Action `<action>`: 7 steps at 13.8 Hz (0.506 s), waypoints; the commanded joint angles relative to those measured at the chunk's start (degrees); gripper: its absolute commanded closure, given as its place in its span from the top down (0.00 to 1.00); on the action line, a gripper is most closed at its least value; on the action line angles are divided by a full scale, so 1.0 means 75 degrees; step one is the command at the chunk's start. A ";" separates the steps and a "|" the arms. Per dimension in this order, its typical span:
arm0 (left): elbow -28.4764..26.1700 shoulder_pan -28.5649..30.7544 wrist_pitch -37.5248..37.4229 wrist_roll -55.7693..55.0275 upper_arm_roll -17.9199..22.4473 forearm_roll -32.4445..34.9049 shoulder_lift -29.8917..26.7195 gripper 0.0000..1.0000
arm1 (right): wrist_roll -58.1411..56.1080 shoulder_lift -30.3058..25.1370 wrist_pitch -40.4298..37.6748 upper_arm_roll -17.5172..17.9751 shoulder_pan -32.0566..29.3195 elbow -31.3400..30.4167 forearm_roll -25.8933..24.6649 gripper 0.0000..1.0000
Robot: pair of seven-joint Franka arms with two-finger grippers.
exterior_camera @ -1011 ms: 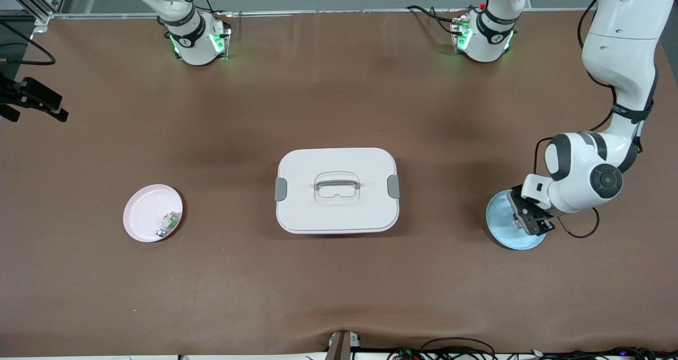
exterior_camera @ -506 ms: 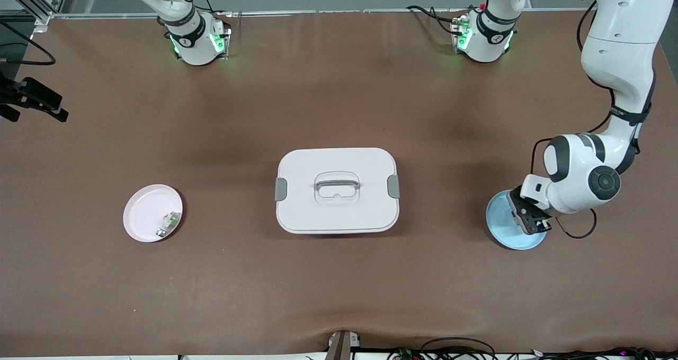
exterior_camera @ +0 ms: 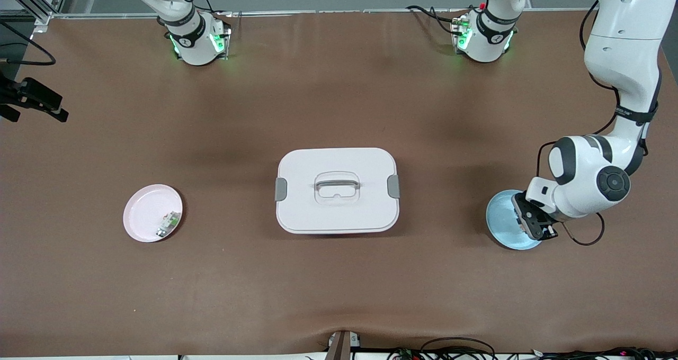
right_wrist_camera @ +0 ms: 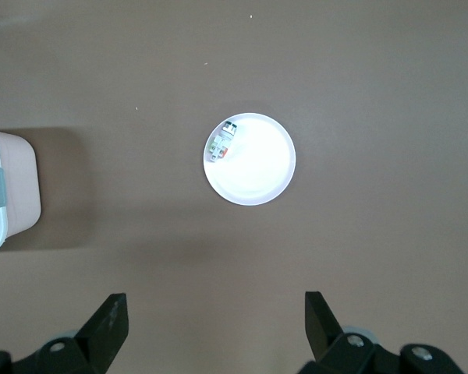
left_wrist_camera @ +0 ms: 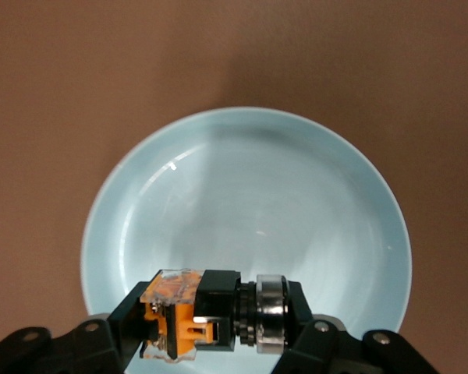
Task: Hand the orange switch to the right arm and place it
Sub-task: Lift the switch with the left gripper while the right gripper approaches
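Note:
The orange switch (left_wrist_camera: pixel 189 312), a black block with an orange cap and a silver ring, is clamped between the fingers of my left gripper (left_wrist_camera: pixel 216 315). That gripper (exterior_camera: pixel 532 225) is shut on it over the light blue plate (left_wrist_camera: pixel 249 195) at the left arm's end of the table (exterior_camera: pixel 502 223). My right gripper (right_wrist_camera: pixel 216 312) hangs open and holds nothing, high over the table near the pink plate (right_wrist_camera: pixel 257 167). The right arm's hand shows at the left edge of the front view.
A white lidded box (exterior_camera: pixel 337 190) with a grey handle stands mid-table; its corner shows in the right wrist view (right_wrist_camera: pixel 8 187). The pink plate (exterior_camera: pixel 145 209) at the right arm's end holds a small green-white-grey part (exterior_camera: pixel 168 223) (right_wrist_camera: pixel 222 144).
The left gripper has shut on the orange switch over the blue plate, and its wrist has shifted slightly. The right arm has not moved.

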 commanded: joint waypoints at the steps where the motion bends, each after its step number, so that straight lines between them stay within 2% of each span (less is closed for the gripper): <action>1: 0.0146 0.0049 -0.0343 0.0045 -0.0332 -0.0184 -0.0323 0.00 | 0.0025 0.0199 -0.0004 0.0110 -0.0137 0.0085 0.0015 1.00; 5: 0.1012 0.0015 -0.1537 -0.0001 -0.0836 -0.0641 -0.0499 0.00 | 0.0060 0.0235 -0.0027 0.0133 -0.0008 0.0085 0.0026 1.00; 7: 0.1318 0.0015 -0.2158 -0.0631 -0.1024 -0.0957 -0.0639 0.00 | 0.0153 0.0399 -0.0051 0.0145 0.0376 0.0085 0.0038 1.00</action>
